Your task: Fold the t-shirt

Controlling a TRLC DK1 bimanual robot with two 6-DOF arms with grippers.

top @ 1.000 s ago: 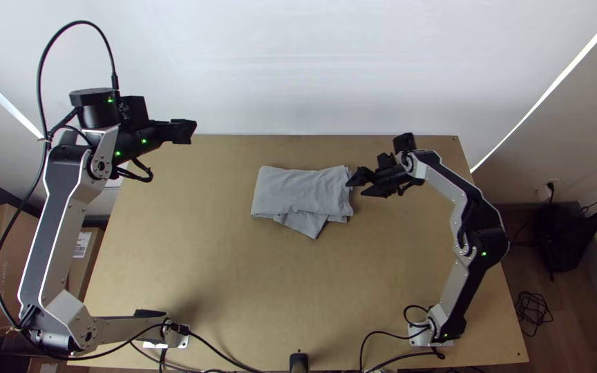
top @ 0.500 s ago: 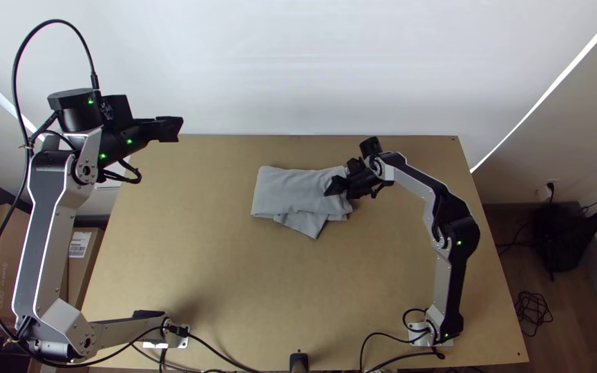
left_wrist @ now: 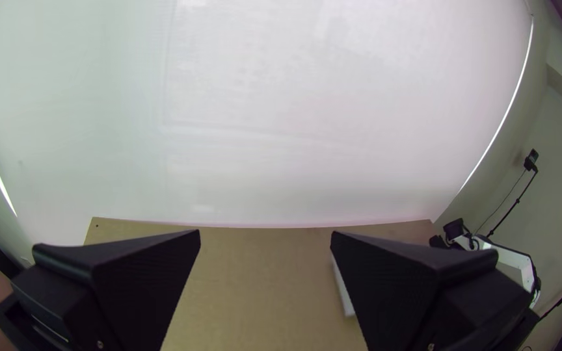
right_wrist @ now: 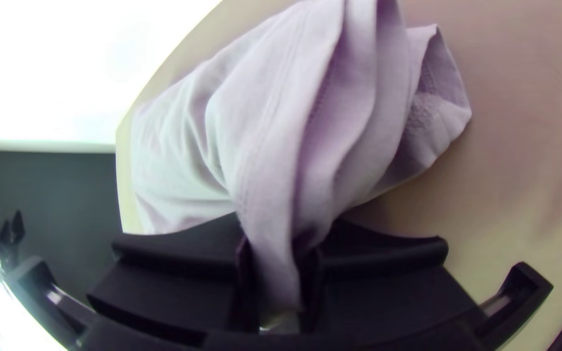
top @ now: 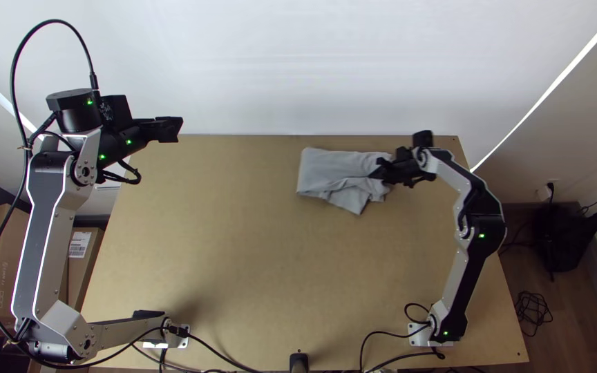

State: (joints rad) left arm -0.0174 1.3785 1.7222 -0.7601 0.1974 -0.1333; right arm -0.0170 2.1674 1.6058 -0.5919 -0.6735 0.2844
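The light wooden table (top: pixel 257 276) is lying under the t-shirt (top: pixel 329 171), and a white backdrop (top: pixel 298 69) is rising beyond the t-shirt on the side away from the arms' bases (top: pixel 426 335). Cardboard boxes (top: pixel 81 259) are standing well to the t-shirt's left; tangled cords (top: pixel 535 305) are lying on the floor (top: pixel 568 318) well to its right.

The t-shirt is resting in a folded, rumpled bundle, with one corner poking out toward the arms' bases. The right hand (top: pixel 379 170) is closing tightly on the t-shirt's right end, squeezing a bunched, layered strip between its fingers. The left hand (top: pixel 174 129) is hanging well to the t-shirt's left, its fingers standing wide apart with nothing between them.

In the right wrist view the fingers are hiding the tip of the pinched strip, and the picture's edge is cutting off the upper folds. Which part of the garment is being gripped, I cannot tell. In the left wrist view, one finger is covering most of the t-shirt, a pale sliver peeking out beside it.
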